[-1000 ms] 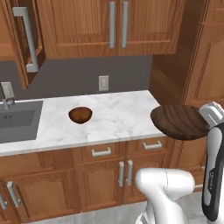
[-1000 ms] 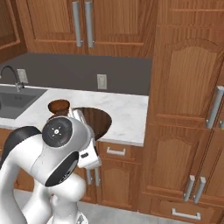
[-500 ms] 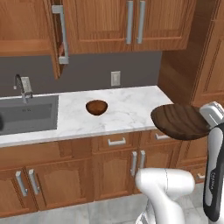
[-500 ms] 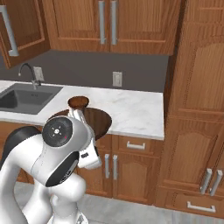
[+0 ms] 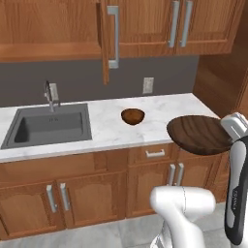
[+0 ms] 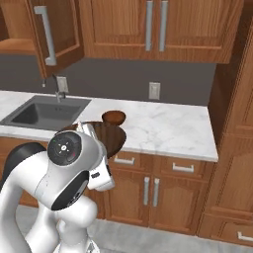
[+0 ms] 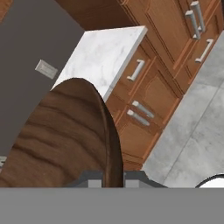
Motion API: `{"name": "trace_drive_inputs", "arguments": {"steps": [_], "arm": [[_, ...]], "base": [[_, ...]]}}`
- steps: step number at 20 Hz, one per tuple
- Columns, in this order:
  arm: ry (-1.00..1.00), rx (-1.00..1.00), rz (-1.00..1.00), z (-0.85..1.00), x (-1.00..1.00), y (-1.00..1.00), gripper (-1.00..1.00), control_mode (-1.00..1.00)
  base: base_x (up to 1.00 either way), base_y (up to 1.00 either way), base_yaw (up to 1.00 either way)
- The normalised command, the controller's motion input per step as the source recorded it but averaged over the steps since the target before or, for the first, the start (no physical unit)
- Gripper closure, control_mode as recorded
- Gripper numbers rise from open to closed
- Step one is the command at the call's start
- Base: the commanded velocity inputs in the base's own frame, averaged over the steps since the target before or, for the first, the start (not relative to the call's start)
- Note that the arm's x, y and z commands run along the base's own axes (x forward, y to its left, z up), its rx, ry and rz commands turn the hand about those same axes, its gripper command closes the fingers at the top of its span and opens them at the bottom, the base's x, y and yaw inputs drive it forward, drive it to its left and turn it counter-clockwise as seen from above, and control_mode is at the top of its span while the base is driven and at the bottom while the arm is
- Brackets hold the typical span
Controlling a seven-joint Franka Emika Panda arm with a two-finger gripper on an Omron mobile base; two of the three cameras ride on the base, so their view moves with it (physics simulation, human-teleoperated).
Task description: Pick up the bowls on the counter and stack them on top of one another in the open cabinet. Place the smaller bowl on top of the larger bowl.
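Counter [image 5: 160,114]: white marble worktop with grey veining, running from the left edge to the tall wooden panel on the right; seen also in the right base view [image 6: 168,126] and the hand view [image 7: 103,54]
Open cabinet [image 5: 48,29]: brown wall unit above the sink, plain wood shelf exposed; its door [image 5: 107,41] stands swung out edge-on, long grey bar handle facing the room
Sink [image 5: 48,127]: dark grey basin inset in the worktop at left, faucet [image 5: 50,94] at its back edge
Larger bowl [image 5: 199,134]: wide, dark brown, streaky grain; held in the air off the front right part of the counter, clear of the marble, tilted slightly; in the hand view [image 7: 57,140] its rim runs down between the finger tips
Gripper [image 7: 113,178]: jaws drawn together on the rim of the larger bowl, one tip on each side of the wall
Smaller bowl [image 5: 132,116]: small, reddish-brown, glossy inside; upright on the counter between the sink and the held bowl, well apart from both; in the right base view [image 6: 113,117] it sits just behind the held bowl's far edge
Wall outlet [image 5: 147,85]: pale plate on the grey backsplash, behind and to the right of the smaller bowl
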Motion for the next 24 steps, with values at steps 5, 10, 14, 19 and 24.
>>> {"name": "trace_drive_inputs", "arguments": {"steps": [5, 10, 14, 19, 24], "arm": [[0.00, 0.00, 0.00, 0.00, 0.00, 0.00, 1.00, 1.00], [0.00, 0.00, 0.00, 0.00, 0.00, 0.00, 1.00, 1.00], [0.00, 0.00, 0.00, 0.00, 0.00, 0.00, 1.00, 1.00], [0.00, 0.00, 0.00, 0.00, 0.00, 0.00, 1.00, 1.00], [0.00, 0.00, 0.00, 0.00, 0.00, 0.00, 1.00, 1.00]], "base": [[-0.19, 0.62, 0.00], [-0.17, 0.62, 0.00], [-0.16, 0.62, 0.00], [-0.15, 0.62, 0.00], [-0.13, 0.62, 0.00]]}}
